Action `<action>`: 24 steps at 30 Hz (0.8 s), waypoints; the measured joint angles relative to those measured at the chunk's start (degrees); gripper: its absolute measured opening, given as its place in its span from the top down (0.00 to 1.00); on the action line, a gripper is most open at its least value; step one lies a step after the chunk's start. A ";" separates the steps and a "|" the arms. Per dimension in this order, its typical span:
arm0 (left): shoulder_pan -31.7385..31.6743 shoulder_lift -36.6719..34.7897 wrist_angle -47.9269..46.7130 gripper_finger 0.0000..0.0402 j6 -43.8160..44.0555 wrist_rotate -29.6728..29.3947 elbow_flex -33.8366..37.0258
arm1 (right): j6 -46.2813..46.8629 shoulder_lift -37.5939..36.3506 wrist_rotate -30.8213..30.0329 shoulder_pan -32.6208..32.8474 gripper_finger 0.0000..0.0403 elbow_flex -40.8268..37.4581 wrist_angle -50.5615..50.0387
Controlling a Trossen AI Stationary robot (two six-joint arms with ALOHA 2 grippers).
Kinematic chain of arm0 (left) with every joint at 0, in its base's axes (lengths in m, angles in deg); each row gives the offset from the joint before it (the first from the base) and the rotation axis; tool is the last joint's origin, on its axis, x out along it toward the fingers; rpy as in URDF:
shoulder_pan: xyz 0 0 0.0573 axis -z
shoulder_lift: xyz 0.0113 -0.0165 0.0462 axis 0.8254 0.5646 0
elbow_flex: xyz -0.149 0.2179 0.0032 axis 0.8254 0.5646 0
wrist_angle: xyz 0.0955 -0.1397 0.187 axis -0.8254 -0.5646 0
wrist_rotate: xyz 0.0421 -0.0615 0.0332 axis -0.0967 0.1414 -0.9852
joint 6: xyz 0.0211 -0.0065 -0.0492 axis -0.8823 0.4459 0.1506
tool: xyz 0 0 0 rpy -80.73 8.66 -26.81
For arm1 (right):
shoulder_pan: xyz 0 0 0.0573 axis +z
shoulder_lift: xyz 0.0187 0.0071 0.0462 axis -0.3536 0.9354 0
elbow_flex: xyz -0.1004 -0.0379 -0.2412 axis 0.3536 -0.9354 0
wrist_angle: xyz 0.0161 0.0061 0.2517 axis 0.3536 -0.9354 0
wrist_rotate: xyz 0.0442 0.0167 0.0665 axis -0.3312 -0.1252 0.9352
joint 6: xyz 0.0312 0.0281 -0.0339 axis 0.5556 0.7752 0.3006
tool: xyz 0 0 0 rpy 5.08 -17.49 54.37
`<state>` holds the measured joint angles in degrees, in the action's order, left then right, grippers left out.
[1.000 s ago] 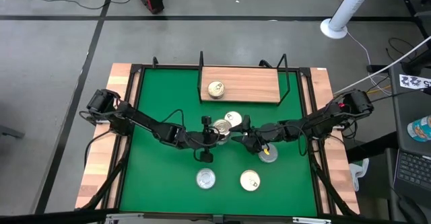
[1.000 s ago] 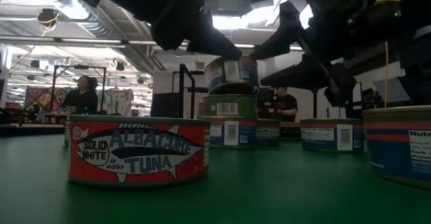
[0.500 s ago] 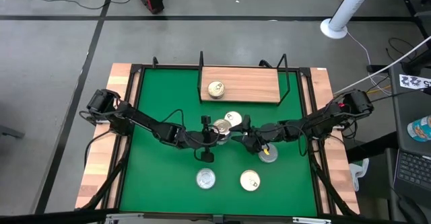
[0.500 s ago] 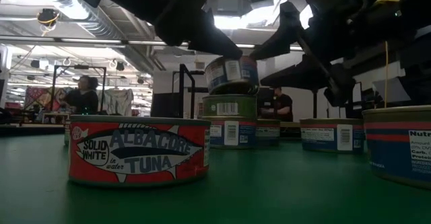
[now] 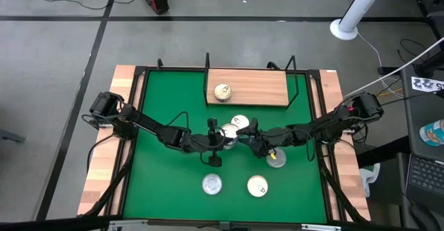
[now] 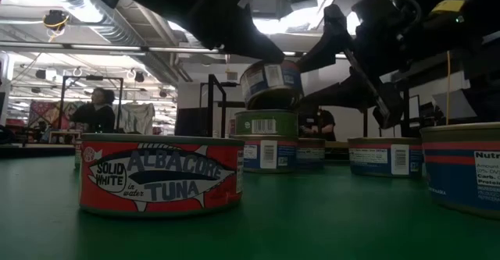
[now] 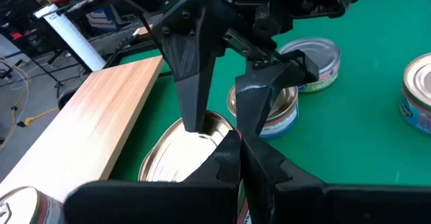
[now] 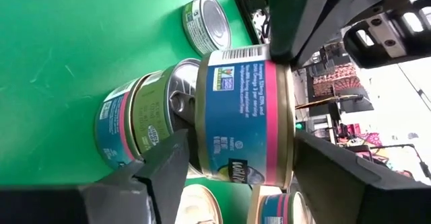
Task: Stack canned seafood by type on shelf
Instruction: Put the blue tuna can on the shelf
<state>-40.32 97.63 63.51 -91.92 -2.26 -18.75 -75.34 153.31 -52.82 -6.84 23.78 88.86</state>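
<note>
The right gripper [image 5: 243, 134] stands wide, its two fingers on either side of a small flat round tin with a blue-and-pink label and a pale gold top [image 8: 239, 116], which fills the gap between them and appears gripped. The tin is tilted, just above a green-labelled round tin [image 6: 266, 124]; whether the two touch cannot be told. The green-labelled tin stands on another blue-labelled tin on the green table [image 5: 159, 120], a short way in front of the light wooden shelf board with black wire posts [image 5: 260, 85], near its left half.

The left gripper [image 7: 239, 160] is closed, empty, its fingertips meeting the tilted tin's gold top from the side opposite the right arm.

On the shelf, towards its left end, sits one gold-topped tin [image 5: 222, 91]. A silver-topped tin [image 5: 276, 159] lies farther from the shelf, below its right half. Farthest from the shelf are another silver-topped tin [image 5: 211, 184] and a cream-topped tin [image 5: 257, 186], side by side but apart.
</note>
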 joint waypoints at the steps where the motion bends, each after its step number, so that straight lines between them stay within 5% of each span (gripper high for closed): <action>1: 0.00 0.00 0.23 0.99 0.25 0.00 0.00 | -0.01 0.00 -0.02 0.00 0.38 0.00 0.03; 24: 0.00 0.00 1.76 0.99 3.56 3.33 0.00 | -0.03 0.04 0.09 0.00 0.38 0.00 0.24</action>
<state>-40.32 97.63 65.27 -88.36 1.07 -18.75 -75.37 153.35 -52.73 -6.84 23.78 89.09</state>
